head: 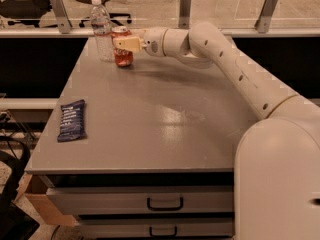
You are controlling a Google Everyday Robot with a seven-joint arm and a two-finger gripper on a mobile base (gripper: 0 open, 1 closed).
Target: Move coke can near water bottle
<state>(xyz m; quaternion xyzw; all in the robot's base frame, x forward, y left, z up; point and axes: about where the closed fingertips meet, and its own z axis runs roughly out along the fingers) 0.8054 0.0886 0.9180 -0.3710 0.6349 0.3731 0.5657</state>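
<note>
The coke can (122,55), red with a silver top, stands at the far left of the grey table (150,119), just right of the water bottle (101,30). The bottle is clear with a white cap and stands upright at the table's far left corner. My gripper (122,44) reaches in from the right on a white arm, and its pale fingers (128,44) are opening around the can's upper half. The can's base seems to rest on the table or sit just above it.
A dark blue snack packet (72,120) lies flat near the table's left edge. A glass rail with metal posts (184,8) runs behind the table. Drawers with handles (164,203) sit under the front edge. My white base (280,184) fills the lower right.
</note>
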